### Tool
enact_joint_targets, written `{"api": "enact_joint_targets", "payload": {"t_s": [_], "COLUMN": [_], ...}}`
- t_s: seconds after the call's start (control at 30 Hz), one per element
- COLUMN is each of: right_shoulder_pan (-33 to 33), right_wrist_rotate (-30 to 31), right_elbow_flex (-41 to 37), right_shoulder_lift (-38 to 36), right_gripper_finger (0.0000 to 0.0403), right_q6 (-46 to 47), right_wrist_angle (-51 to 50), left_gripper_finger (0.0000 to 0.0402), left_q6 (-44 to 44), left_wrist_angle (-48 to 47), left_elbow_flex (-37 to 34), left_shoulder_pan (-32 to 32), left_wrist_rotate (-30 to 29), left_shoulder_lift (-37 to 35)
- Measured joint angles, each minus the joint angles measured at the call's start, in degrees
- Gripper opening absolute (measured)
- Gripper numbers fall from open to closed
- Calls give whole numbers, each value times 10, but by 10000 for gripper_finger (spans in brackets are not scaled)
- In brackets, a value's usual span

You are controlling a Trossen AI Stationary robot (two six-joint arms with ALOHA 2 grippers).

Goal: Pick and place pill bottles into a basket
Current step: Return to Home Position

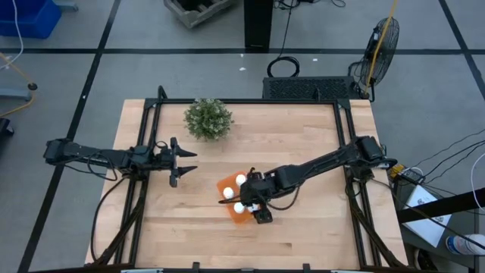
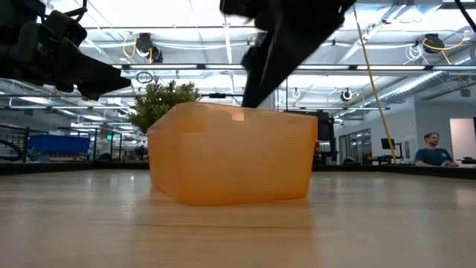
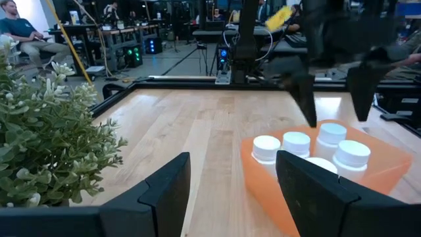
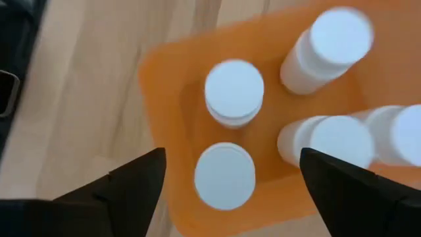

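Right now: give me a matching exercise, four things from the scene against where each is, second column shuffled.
1 pill bottles
2 plant
3 left gripper
4 right gripper

A over the basket, fingers open
B left side of the table, fingers open, holding nothing
C inside the basket
D near the table edge, apart from the basket

Pairs: 1-C, 2-D, 3-B, 4-A

Colours you'll see: orange, white, green and black on pale wood.
Your basket [image 2: 230, 156] is bright orange and slightly translucent. The pill bottles [image 4: 234, 89] are plain white, caps included. The plant [image 1: 208, 119] is green with paler tips. The table [image 1: 303, 136] is light wood with striped plank grain and a black frame [image 1: 250, 101]. The left gripper [image 1: 186, 163] and right gripper [image 1: 255, 199] are both black.
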Motion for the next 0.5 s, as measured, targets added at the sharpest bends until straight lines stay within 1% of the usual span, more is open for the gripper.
{"api": "enact_joint_targets", "payload": {"t_s": [0.1,0.23,0.4,0.5], "right_shoulder_pan": [10,28,60,81], "right_wrist_rotate": [24,67,132,145], "right_elbow_flex": [0,0,-6,-49], "right_shoulder_lift": [-30,-95,-201,-285], "right_gripper_finger": [338,338,338,338], "right_q6": [4,5,0,-1], "right_wrist_angle": [3,13,4,40], "left_gripper_finger": [230,230,230,230], "left_q6": [-1,-12,2,14], "left_wrist_angle": [5,13,11,12], "left_elbow_flex": [0,0,0,0], "left_shoulder_pan": [-1,-1,-1,-1], "left_wrist_rotate": [1,-1,-2,-2], "left_shoulder_lift": [0,0,0,0]}}
